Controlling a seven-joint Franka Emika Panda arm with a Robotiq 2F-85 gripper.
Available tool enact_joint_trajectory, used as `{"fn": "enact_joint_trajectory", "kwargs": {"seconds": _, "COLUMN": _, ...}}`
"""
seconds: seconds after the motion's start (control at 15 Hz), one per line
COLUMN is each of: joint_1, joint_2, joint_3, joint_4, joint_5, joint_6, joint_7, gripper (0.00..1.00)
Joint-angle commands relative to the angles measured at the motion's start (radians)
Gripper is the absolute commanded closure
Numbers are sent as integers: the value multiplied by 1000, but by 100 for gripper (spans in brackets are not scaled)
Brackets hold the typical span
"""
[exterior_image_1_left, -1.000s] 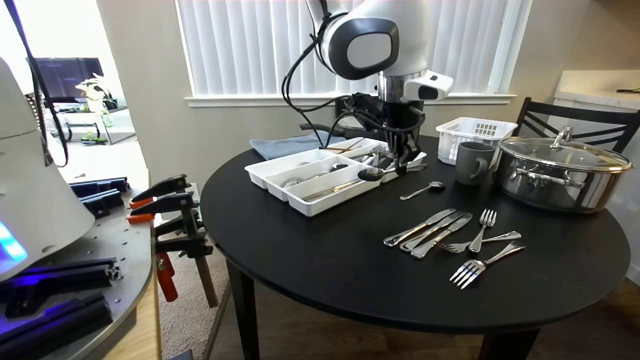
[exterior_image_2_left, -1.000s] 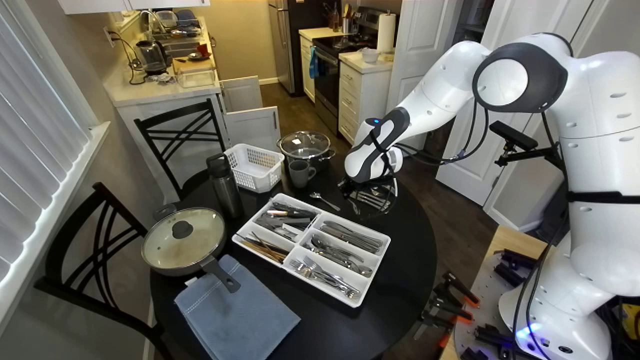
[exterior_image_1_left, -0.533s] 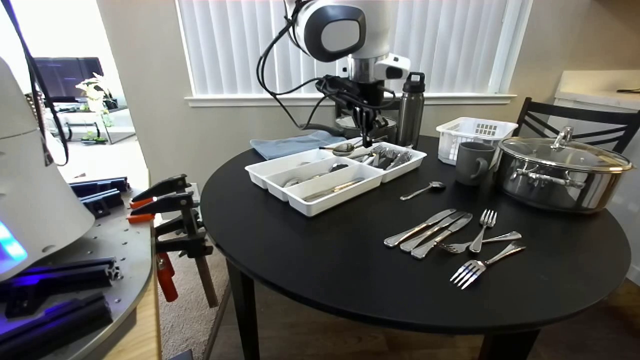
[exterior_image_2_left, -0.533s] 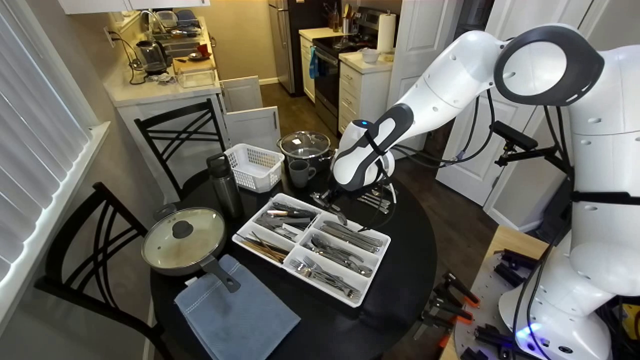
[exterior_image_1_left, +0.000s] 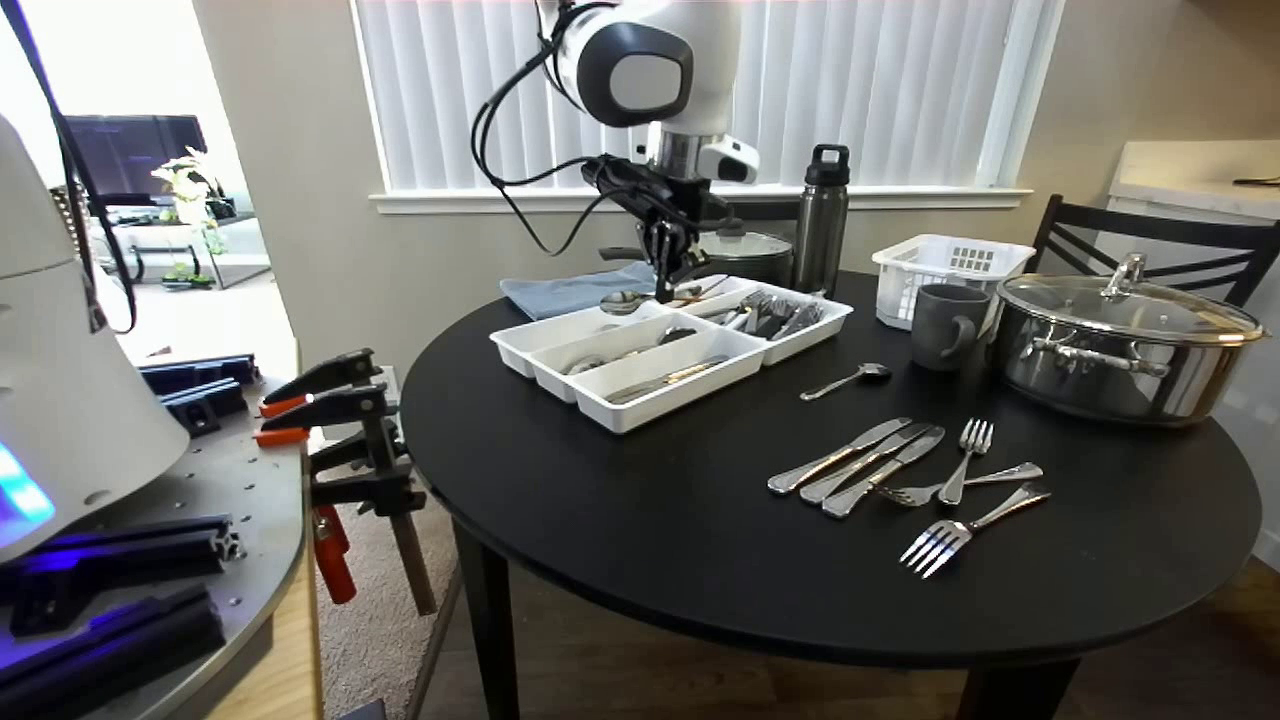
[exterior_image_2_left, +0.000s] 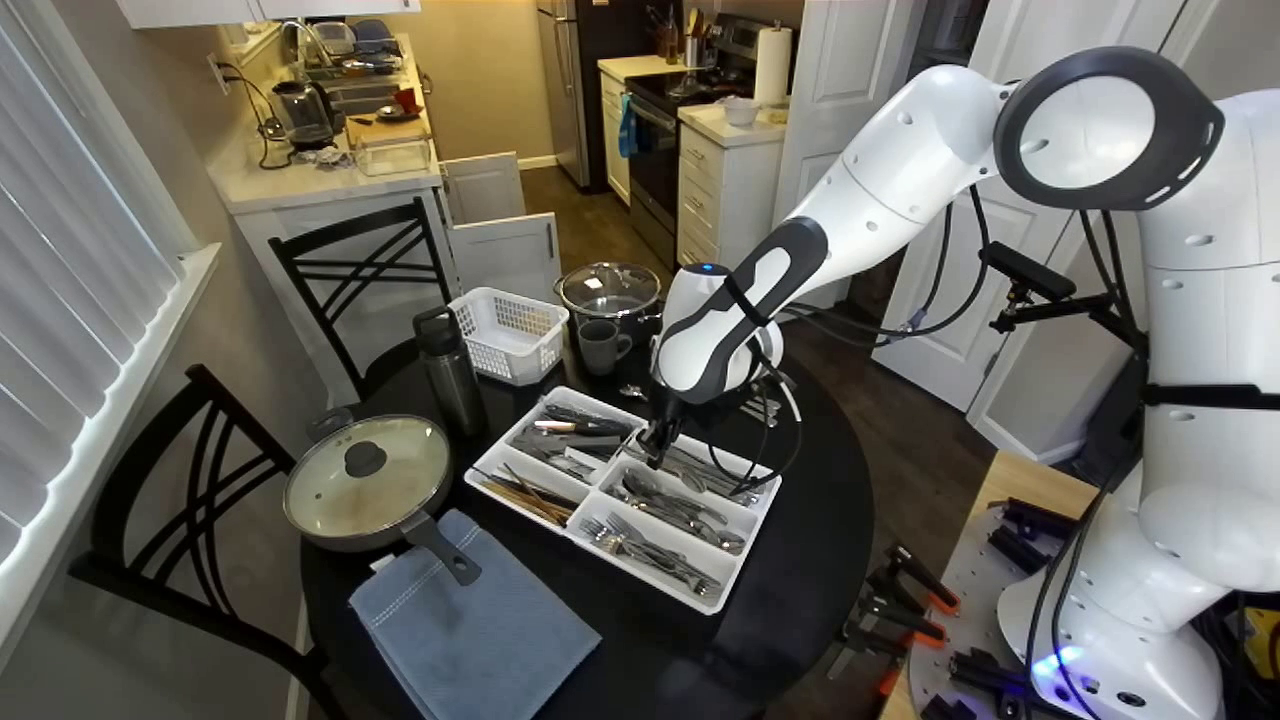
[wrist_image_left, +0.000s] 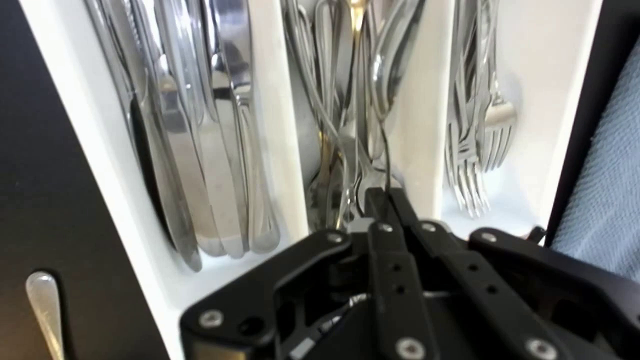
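Before you, a round black table (exterior_image_1_left: 640, 530) bears a white cutlery tray (exterior_image_1_left: 690, 390); above it, over the middle long compartment (wrist_image_left: 417, 165) in your wrist view, hangs your gripper (wrist_image_left: 387, 194), its jaws pinched almost together on the thin shaft of a metal spoon (exterior_image_1_left: 622, 303), its bowl up off the tray.

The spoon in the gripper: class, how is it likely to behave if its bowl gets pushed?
Probably stiff: the spoon looks metal. It may pivot or twist, since the gripper pinches only its thin handle. Its shiny, smooth surface could be slippery.
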Motion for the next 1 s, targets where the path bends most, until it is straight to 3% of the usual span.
{"fn": "enact_joint_trajectory", "kwargs": {"seconds": 0.0, "joint_1": 8, "joint_2": -43, "joint_3": -6, "joint_4": -26, "joint_5": 23, "joint_6": -111, "joint_7": -51, "gripper": 100}}
{"fn": "enact_joint_trajectory", "kwargs": {"seconds": 0.4, "joint_1": 60, "joint_2": -40, "joint_3": -60, "joint_4": -16, "joint_5": 0, "joint_6": -189, "joint_7": -33, "gripper": 100}}
{"fn": "enact_joint_trajectory", "kwargs": {"seconds": 0.47, "joint_1": 69, "joint_2": -38, "joint_3": -71, "joint_4": -14, "joint_5": -5, "joint_6": -194, "joint_7": -29, "gripper": 73}}
{"fn": "enact_joint_trajectory", "kwargs": {"seconds": 0.6, "joint_1": 81, "joint_2": -36, "joint_3": -87, "joint_4": -15, "joint_5": -7, "joint_6": -178, "joint_7": -33, "gripper": 69}}
{"fn": "enact_joint_trajectory", "kwargs": {"seconds": 0.93, "joint_1": 92, "joint_2": -41, "joint_3": -109, "joint_4": -15, "joint_5": -3, "joint_6": -174, "joint_7": -34, "gripper": 35}}
